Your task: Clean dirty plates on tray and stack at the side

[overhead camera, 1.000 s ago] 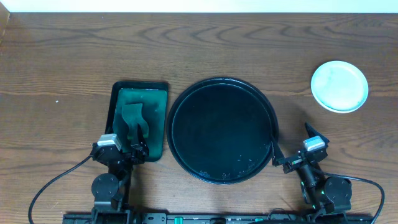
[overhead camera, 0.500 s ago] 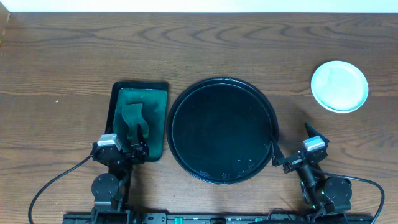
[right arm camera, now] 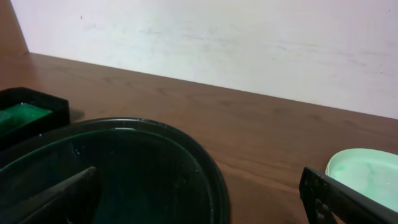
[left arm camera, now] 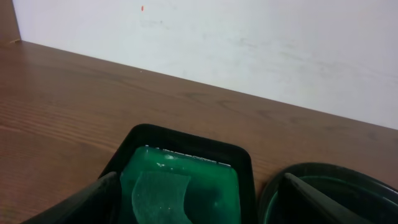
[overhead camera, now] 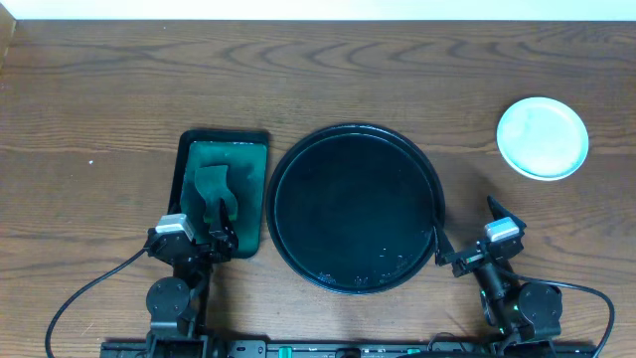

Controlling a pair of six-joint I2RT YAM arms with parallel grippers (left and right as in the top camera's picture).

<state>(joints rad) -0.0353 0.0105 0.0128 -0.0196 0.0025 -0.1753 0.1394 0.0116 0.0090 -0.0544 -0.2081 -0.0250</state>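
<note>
straddling the tray (overhead camera: 356, 126) rim, right gripper (overhead camera: 465, 227) gapes; left gripper (overhead camera: 206, 239) gapes (over the basin (overhead camera: 224, 134) edge).

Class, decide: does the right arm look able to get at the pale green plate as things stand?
Probably yes: the plate sits alone on the table ahead of the open right gripper, nothing between them; the round tray lies leftward.
</note>
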